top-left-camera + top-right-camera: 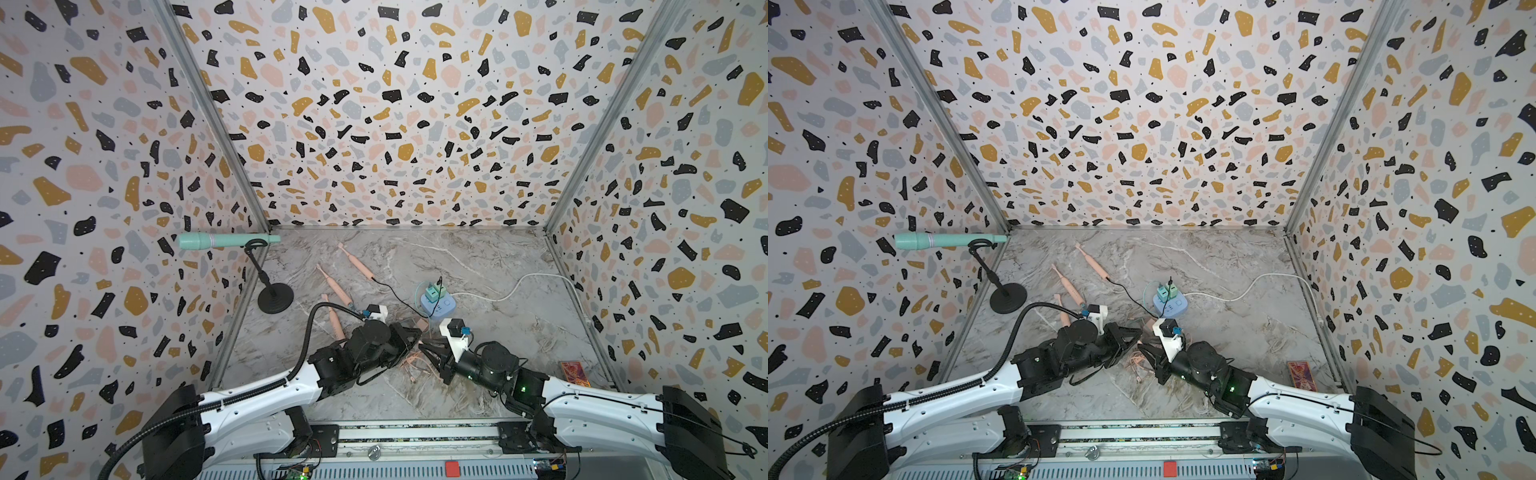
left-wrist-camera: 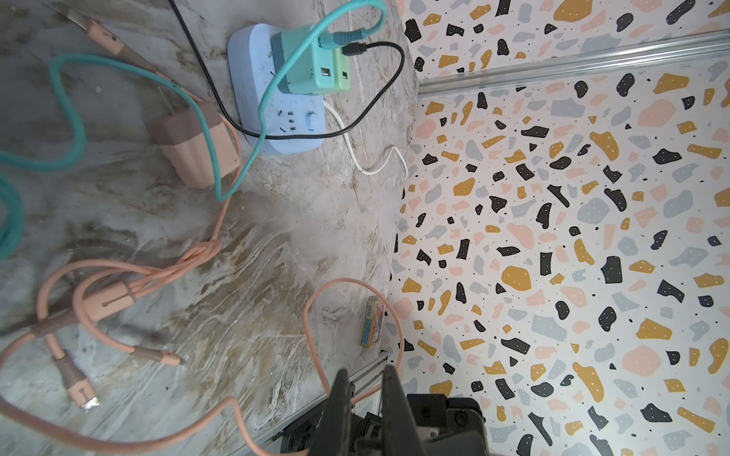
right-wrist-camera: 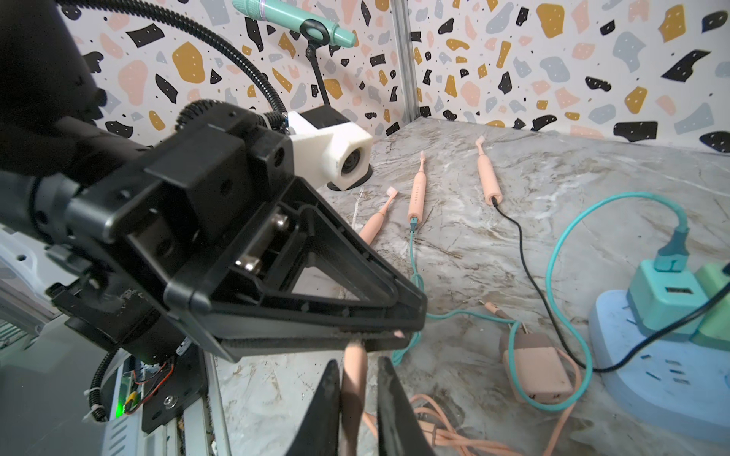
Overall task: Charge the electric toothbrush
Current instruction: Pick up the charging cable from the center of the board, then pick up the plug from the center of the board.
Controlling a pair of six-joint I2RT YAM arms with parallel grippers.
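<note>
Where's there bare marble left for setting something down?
Bare: right of the power strip, between the white cord and the red box; also the strip along the back wall. Crowded: from the toothbrushes past the power strip to the pink cable.

You're working in a robot test booth, the kind a lab builds for recording. In both top views, terrazzo-print wall panels (image 1: 399,104) close off three sides, joined by bare aluminium corner strips (image 1: 217,120). The marble-print tabletop (image 1: 498,340) is the small floor between them. Along the lower edge runs a metal mounting rail (image 1: 415,440) with a lit circuit board (image 1: 301,473). At centre left, a mint microphone (image 1: 216,241) on a desk stand (image 1: 274,297) stands near pink electric toothbrushes (image 1: 358,262) laid out like props.
</note>
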